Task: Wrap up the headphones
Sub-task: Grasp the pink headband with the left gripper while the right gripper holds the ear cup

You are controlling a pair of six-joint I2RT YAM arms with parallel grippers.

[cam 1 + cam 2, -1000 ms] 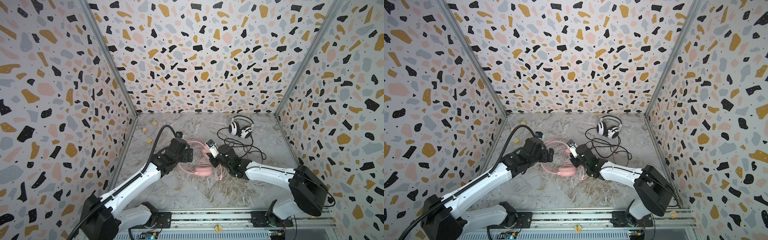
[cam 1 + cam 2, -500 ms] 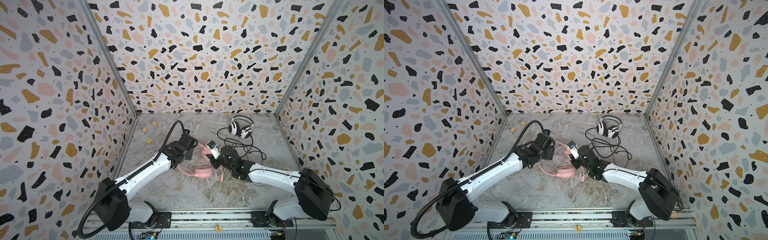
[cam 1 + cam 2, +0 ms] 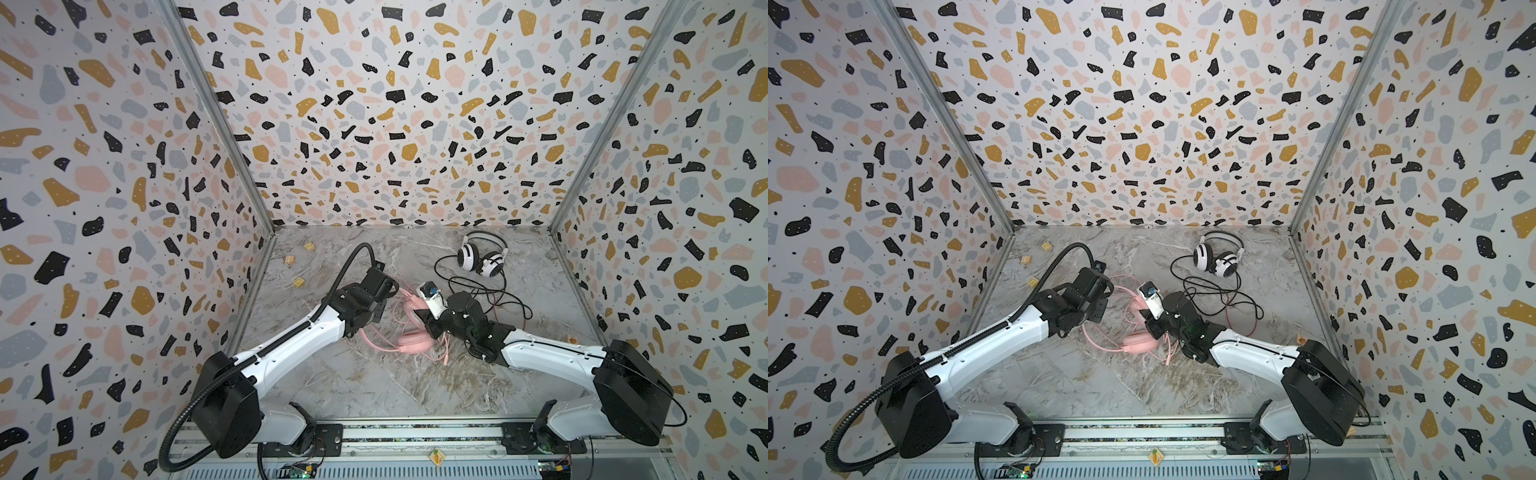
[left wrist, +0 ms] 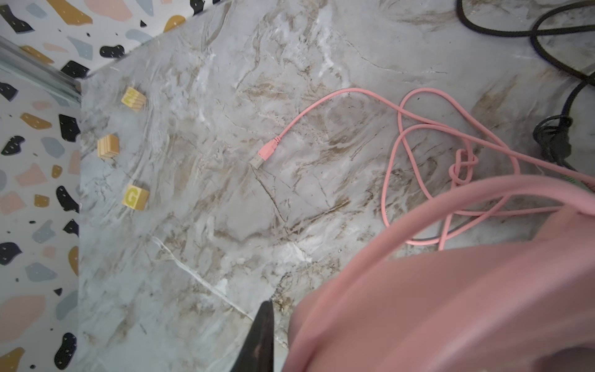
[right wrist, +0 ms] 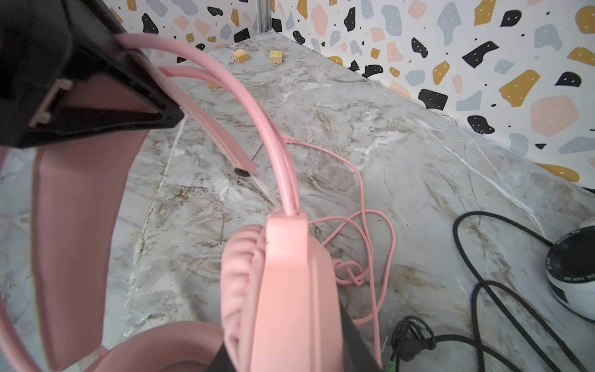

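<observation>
Three small wooden blocks [image 4: 108, 147] on marble tabletop [image 4: 209, 244] — beside speckled wall [image 4: 29, 180]

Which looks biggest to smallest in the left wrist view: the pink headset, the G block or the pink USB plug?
1. pink headset, filling a corner, but it is very near the camera.
2. wooden G block.
3. pink USB plug, slimmer, only slightly smaller.

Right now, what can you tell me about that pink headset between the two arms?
The pink headset is all pink, plastic-looking, with two padded ear cups, twin headband rails and a wide inner strap. The right tool grips one cup; the left tool clamps the headband. Its pink cord, knotted once, trails loose over the marble-look floor, plug lying free.
</observation>
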